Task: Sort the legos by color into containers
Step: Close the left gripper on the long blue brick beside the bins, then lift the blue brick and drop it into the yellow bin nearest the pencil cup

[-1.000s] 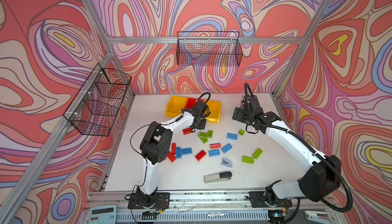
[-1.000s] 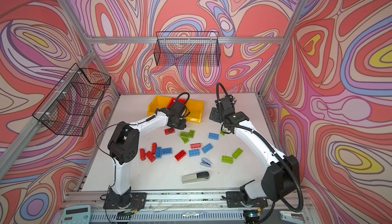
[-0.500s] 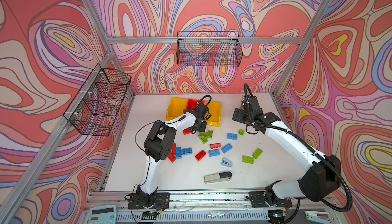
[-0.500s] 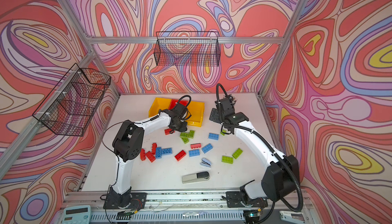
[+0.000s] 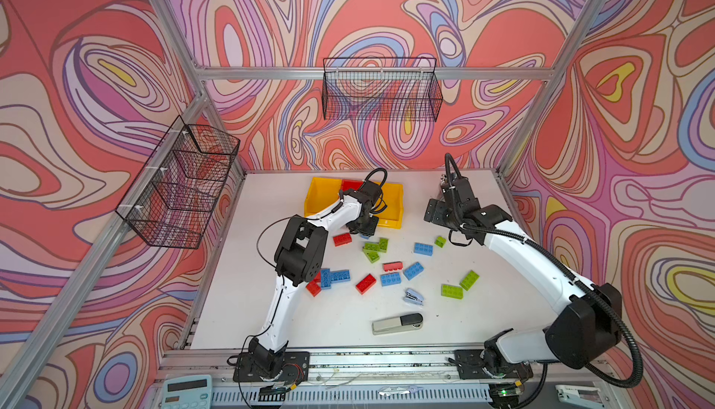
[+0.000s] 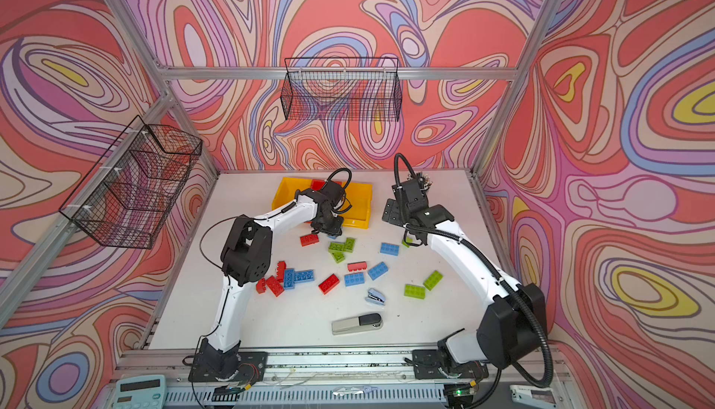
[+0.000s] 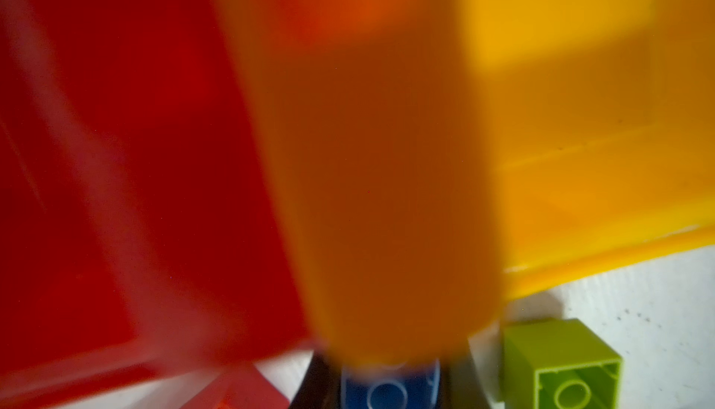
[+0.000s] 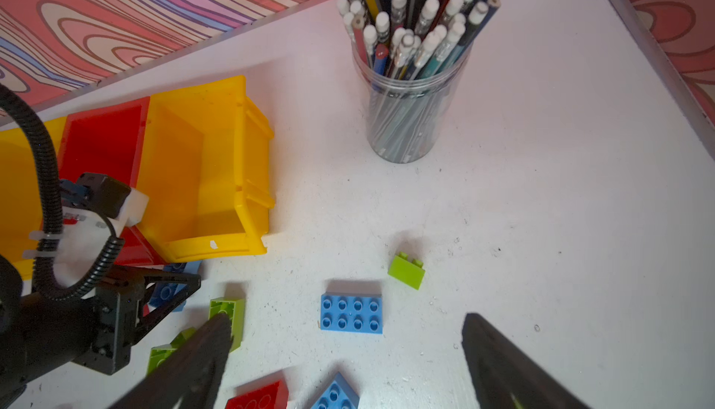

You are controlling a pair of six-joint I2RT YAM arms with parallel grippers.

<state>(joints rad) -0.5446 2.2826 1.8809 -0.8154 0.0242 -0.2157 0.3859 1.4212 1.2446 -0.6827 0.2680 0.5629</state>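
Overhead, a white counter (image 5: pixel 483 310) sits inside an aluminium frame, with swirling pink, red and lilac wallpaper on three sides; one black wire basket (image 5: pixel 381 89) hangs on the back wall and a tiered wire basket (image 5: pixel 182 186) on the left wall. The containers (image 5: pixel 315 198) stand in a row near the middle of the back edge, yellow, red, yellow; a clear jar of pencils (image 8: pixel 410 117) stands toward the back right corner. The legos (image 5: pixel 392 279) are strewn over the middle of the counter in red, blue and green, some red and blue ones bunched under the left arm's elbow, two green ones nearer the right edge; a small blue stapler (image 5: pixel 413 296) and a longer grey stapler (image 5: pixel 397 324) lie toward the front edge.

The left end effector (image 8: pixel 174 291) is down just in front of the containers, where the red one meets the yellow one nearer the right edge; its jaws are closed on a blue brick (image 7: pixel 389 387), which shows between the two black fingers in the left wrist view; whether that brick is off the counter I cannot tell; a red brick (image 5: pixel 342 239) and a green brick (image 7: pixel 561 364) lie just beside it. The right end effector (image 8: pixel 346 318) hangs over the back right part of the counter, jaws spread wide and empty; a second blue brick (image 8: pixel 371 310) lies flat below the gap, a small green brick (image 8: pixel 406 270) just beyond it toward the jar.
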